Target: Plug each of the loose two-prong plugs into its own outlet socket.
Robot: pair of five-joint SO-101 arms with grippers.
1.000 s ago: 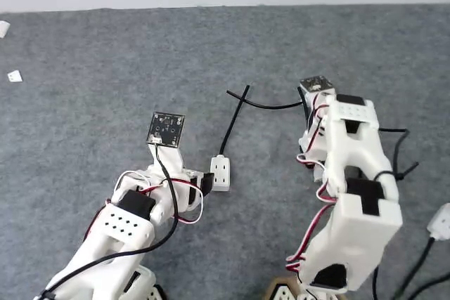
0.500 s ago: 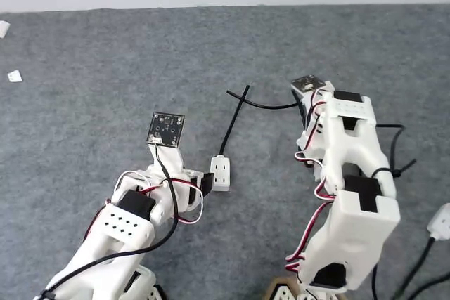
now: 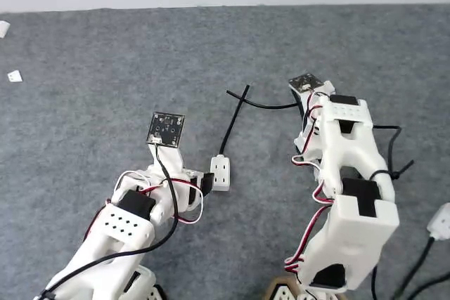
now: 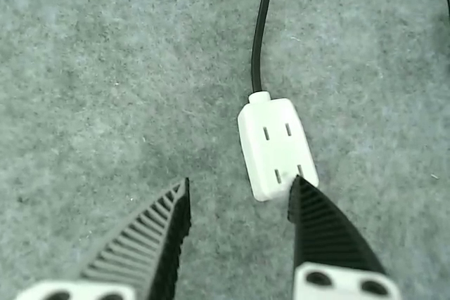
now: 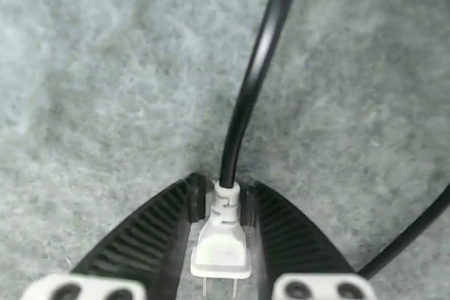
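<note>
Two-prong plug (image 5: 221,251) pinched at its neck by the right gripper (image 5: 223,189), prongs toward the wrist, well right of the outlet socket (image 4: 276,147), left gripper (image 4: 241,183) spread low just beside the socket, one fingertip at its corner, right arm shifted slightly toward the socket since a second ago, left arm unmoved.

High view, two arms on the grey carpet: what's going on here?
The right gripper is shut on the small white two-prong plug at the end of its black cord. The left gripper sits open by the white outlet socket block, one fingertip at its end. The plug is not yet in.
</note>
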